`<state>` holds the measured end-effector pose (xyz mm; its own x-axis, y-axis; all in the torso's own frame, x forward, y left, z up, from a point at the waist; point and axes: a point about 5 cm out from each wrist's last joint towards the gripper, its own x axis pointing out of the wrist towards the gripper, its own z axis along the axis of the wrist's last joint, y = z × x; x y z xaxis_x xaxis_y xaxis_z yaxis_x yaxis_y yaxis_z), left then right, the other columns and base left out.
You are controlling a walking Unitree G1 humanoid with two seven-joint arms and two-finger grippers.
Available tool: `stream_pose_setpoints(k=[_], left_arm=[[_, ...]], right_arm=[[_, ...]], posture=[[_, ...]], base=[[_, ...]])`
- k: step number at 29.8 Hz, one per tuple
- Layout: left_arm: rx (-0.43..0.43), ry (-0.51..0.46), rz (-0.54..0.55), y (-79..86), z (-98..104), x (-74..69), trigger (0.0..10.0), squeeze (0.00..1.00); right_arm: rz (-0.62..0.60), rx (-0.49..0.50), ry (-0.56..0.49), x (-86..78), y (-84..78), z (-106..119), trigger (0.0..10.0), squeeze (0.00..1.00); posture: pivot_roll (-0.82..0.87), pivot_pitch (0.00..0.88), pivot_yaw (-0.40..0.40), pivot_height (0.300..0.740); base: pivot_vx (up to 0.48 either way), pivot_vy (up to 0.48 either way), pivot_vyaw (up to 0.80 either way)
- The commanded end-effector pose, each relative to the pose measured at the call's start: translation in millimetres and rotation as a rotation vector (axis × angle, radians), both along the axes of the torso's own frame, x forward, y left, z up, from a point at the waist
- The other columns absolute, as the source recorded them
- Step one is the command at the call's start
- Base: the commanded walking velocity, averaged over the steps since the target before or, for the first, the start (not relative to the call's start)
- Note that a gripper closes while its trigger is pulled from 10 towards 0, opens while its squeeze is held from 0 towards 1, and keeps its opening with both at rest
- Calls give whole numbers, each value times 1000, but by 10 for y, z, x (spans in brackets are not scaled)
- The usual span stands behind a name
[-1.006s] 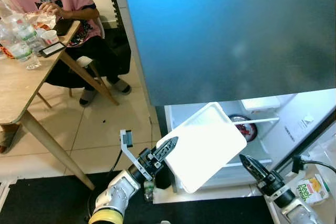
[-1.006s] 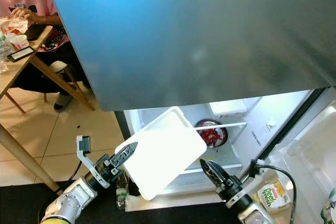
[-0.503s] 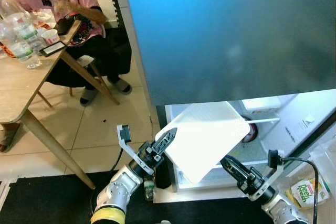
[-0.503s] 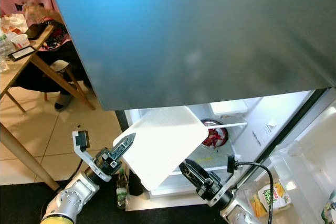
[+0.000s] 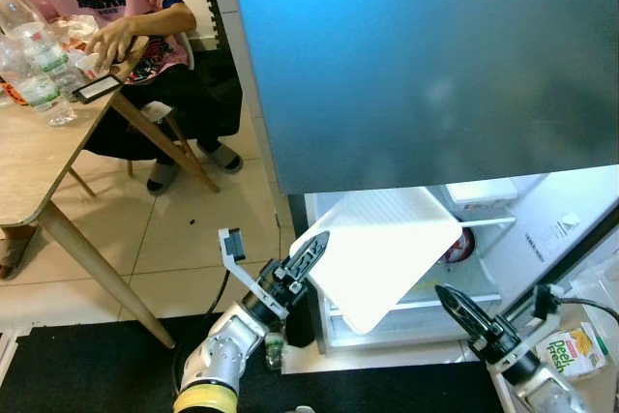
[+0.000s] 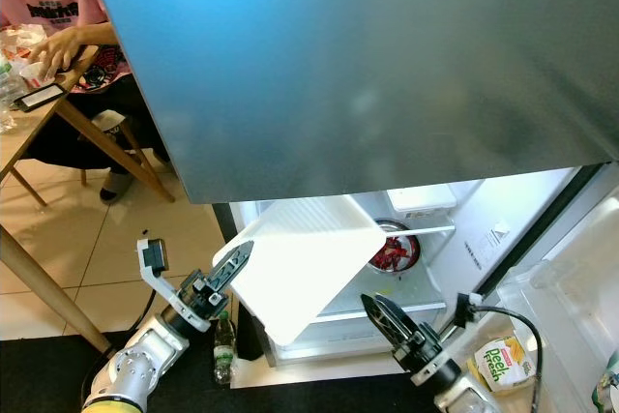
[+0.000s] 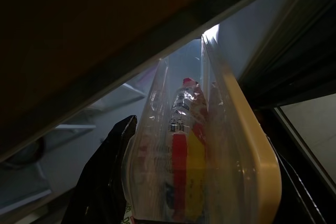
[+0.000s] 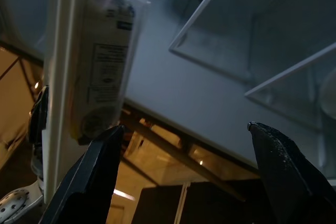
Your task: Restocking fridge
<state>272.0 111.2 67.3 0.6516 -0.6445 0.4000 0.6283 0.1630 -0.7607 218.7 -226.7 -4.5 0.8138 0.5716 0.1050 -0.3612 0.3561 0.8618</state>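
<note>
Clear food box with a white lid held tilted by left gripper (image 5: 308, 256); right gripper (image 5: 462, 310), fingers spread, has backed away.

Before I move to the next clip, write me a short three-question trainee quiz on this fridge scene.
1. True or false: the left gripper holds the white-lidded clear box by its edge.
2. What does the box carry? A) a sealed food packet B) eggs C) a mug
3. Fill in: the right gripper hovers below the box with its fingers ____.

Key: 1 true; 2 A; 3 open. The open fridge is lit, and a person sits at the table.
</note>
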Motion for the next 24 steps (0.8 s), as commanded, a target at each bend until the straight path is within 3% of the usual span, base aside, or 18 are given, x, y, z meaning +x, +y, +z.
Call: stream_pose_setpoints(k=[1, 5, 14, 16, 24], left_arm=[[-29, -24, 14, -17, 49, 10, 10000, 0], [-35, -25, 16, -18, 58, 9, 10000, 0], [-34, -16, 17, -57, 51, 9, 10000, 0], [-32, -14, 19, -60, 51, 6, 10000, 0], [-32, -15, 20, -57, 53, 5, 10000, 0]], right_arm=[[-29, 14, 31, -69, -34, -48, 10000, 0], [-13, 51, -1, -67, -22, -14, 10000, 0], [153, 132, -115, 58, 307, 132, 10000, 0], [223, 136, -141, 83, 479, 167, 10000, 0], [272, 156, -186, 119, 606, 262, 10000, 0]], posture=[[-11, 106, 56, 740], [-18, 114, 58, 740], [-25, 119, 59, 740], [-25, 120, 60, 740], [-24, 121, 62, 740]], base=[[0, 0, 0], [0, 0, 0], [0, 0, 0], [0, 0, 0], [0, 0, 0]])
